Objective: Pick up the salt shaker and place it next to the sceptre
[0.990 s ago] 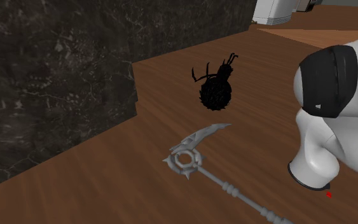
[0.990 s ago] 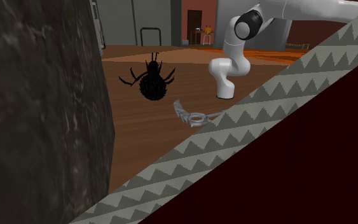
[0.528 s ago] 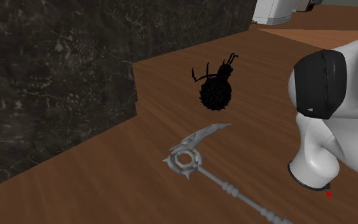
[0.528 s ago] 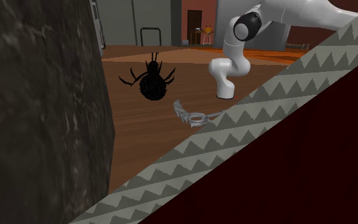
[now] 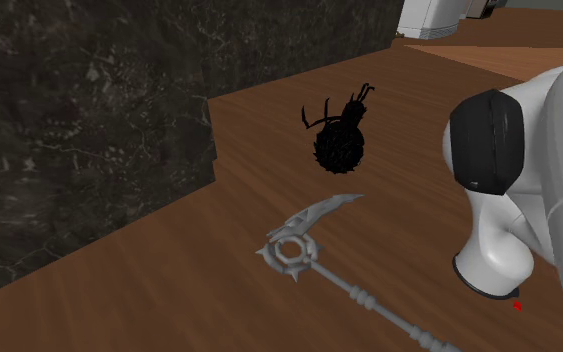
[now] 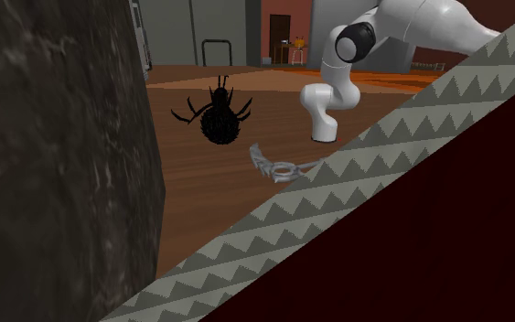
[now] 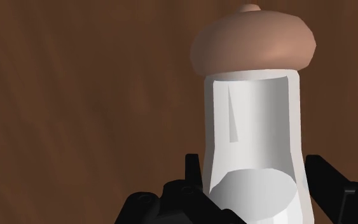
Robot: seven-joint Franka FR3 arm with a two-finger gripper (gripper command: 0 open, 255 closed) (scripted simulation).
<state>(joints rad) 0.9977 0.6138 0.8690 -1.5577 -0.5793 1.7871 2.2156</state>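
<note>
The salt shaker (image 7: 254, 133) has a white body and a rounded tan cap. It stands between my gripper's (image 7: 255, 188) black fingers (image 7: 194, 170), which clasp it on both sides above a brown wooden surface. The sceptre (image 5: 309, 250) is a grey metal staff with a spiked ring and a curved blade. It lies flat on the wooden surface near the arm's base (image 5: 494, 262). Its head also shows in the second exterior view as the sceptre (image 6: 278, 167), partly hidden behind patterned cloth.
A black spider-like object (image 5: 339, 140) (image 6: 219, 114) rests on the wood beyond the sceptre. A dark marble block (image 5: 79, 130) walls off the shoulder view's left. Grey zigzag-patterned cloth (image 6: 337, 210) covers the second exterior view's lower right.
The arm's dark elbow joint has swung toward the shoulder view's left, and the upper arm has dropped lower in the second exterior view. Sceptre and black object have not moved.
</note>
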